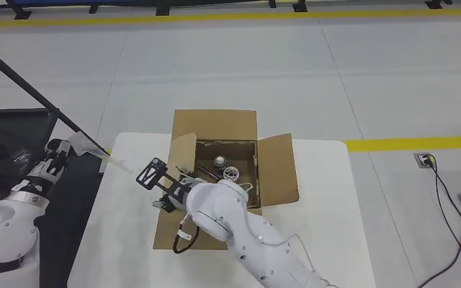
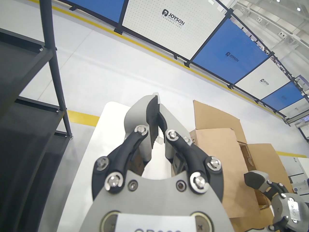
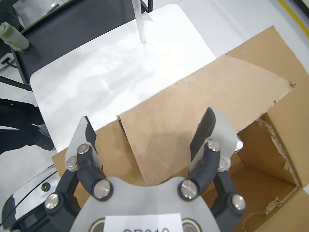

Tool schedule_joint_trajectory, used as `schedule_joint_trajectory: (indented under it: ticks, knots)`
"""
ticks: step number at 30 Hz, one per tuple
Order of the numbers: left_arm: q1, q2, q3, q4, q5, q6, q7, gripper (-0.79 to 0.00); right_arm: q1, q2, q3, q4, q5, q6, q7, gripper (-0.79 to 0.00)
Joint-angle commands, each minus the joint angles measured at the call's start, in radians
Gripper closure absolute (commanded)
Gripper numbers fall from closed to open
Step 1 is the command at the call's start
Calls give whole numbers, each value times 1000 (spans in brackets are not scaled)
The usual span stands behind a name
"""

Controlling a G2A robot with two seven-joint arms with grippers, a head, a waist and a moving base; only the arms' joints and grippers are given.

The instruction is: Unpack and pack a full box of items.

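An open cardboard box (image 1: 216,122) stands at the back middle of the white table (image 1: 324,216), its flaps folded out. Inside lie a round white item (image 1: 230,171) and a dark-topped item (image 1: 221,160). My right gripper (image 3: 147,124) is open and holds nothing. It hovers over the box's left flap (image 3: 193,92), where it also appears as the right gripper (image 1: 153,173). My left gripper (image 2: 157,119) is shut over the black shelf left of the table, the left gripper (image 1: 108,155) well apart from the box. A thin pale tip (image 3: 142,32) sticks out past its fingers; I cannot tell what it is.
A black shelf frame (image 1: 21,129) stands close to the table's left edge, with a green bottle (image 3: 12,37) on it. A person's dark leg (image 3: 19,121) is beside the table. A cable (image 1: 439,194) lies on the floor to the right.
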State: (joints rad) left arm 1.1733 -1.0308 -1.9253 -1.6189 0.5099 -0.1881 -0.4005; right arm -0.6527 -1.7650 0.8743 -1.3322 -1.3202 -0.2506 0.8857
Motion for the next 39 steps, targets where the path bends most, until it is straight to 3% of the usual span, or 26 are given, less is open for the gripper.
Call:
schedule_joint_trajectory:
  ticks: [1, 4, 11, 20, 29, 35, 39]
  knots:
    - [-2, 1, 4, 2, 3, -1, -1, 0, -25, 15, 67, 11, 25, -54, -32, -785]
    - [-5, 3, 11, 5, 9, 1, 0, 0, -48, 39, 151, 53, 96, -225, -142, -785]
    - [-6, 6, 15, 8, 14, 8, 3, 0, -19, 55, 194, 188, 137, -348, -249, -785]
    - [-6, 10, 22, 9, 14, 19, 10, 0, 95, 42, 157, 392, 217, -389, -280, -785]
    - [-3, 13, 29, 7, 6, 28, 18, 0, 191, 20, 113, 535, 314, -388, -222, -785]
    - [-1, 14, 30, 6, 1, 32, 24, 0, 202, 18, 89, 508, 302, -389, -237, -785]
    - [1, 16, 31, 3, 0, 32, 24, 0, 163, 28, 79, 374, 239, -350, -236, -785]
